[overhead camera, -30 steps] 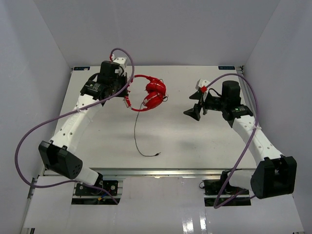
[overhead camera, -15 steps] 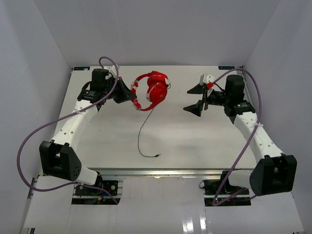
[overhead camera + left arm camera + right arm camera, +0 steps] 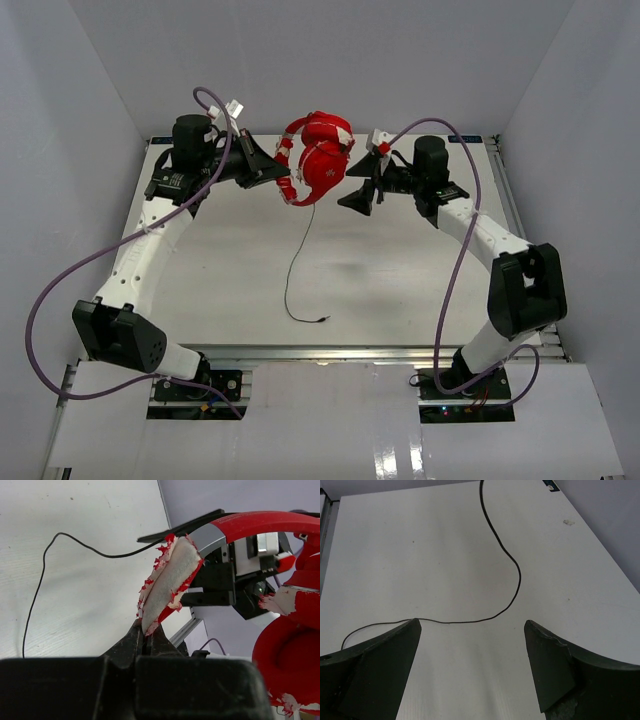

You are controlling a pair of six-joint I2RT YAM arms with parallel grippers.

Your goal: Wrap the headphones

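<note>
Though lately lower, the headphones (image 3: pixel 322 168) now aloft, pinched in the left hand (image 3: pixel 279 178) (right hand (image 3: pixel 362 186) nearer, agape, empty).

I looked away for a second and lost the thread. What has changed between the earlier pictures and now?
The left gripper lifted the headphones higher and carried them toward the far edge of the table. The right gripper swung in from the right to just beside them. Unchanged: the left gripper is shut on the headband padding, the right gripper is open and empty, and the cable end lies on the table.
</note>
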